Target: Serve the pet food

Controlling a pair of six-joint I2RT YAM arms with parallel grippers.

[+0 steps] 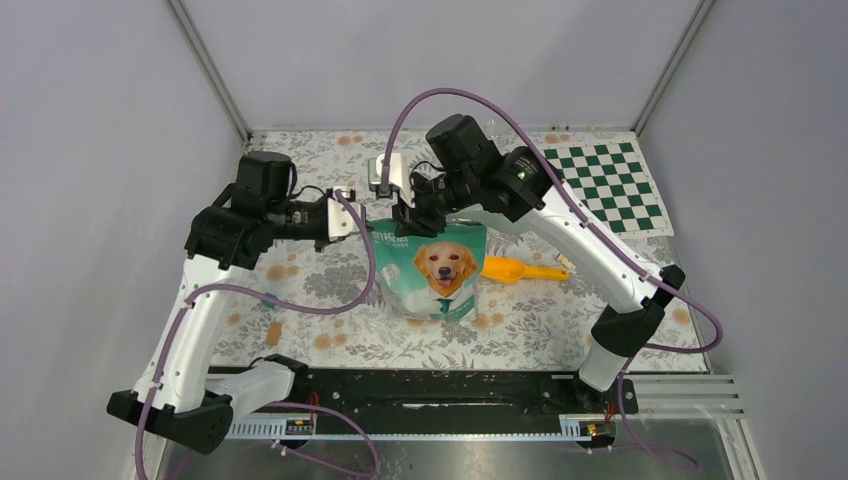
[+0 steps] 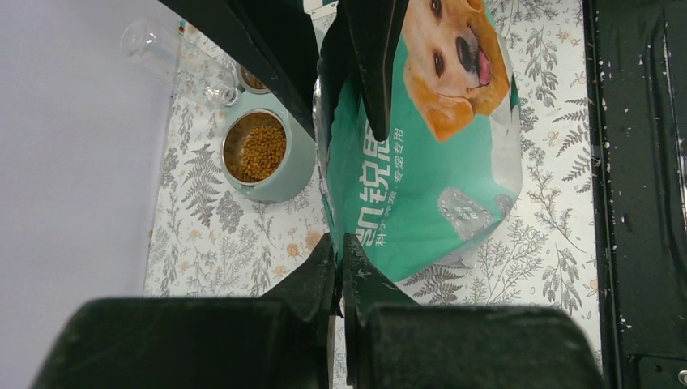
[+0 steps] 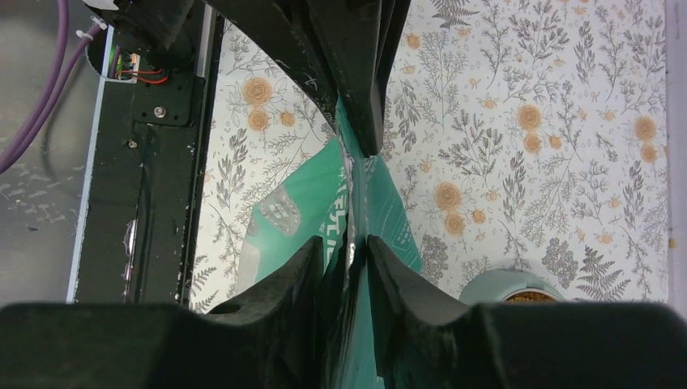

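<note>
The pet food (image 2: 255,151) is small brown dry kibble, a loose granular heap of tiny pellets part-filling a round steel bowl (image 2: 231,134) set in a pale teal holder (image 2: 296,174). In the left wrist view it lies left of the left gripper (image 2: 359,188), higher in view than the tips of its jaws, near them but apart. In the right wrist view only 1 thin strip of the kibble (image 3: 525,297) shows, low and right of the right gripper (image 3: 356,198), apart from its jaws
</note>
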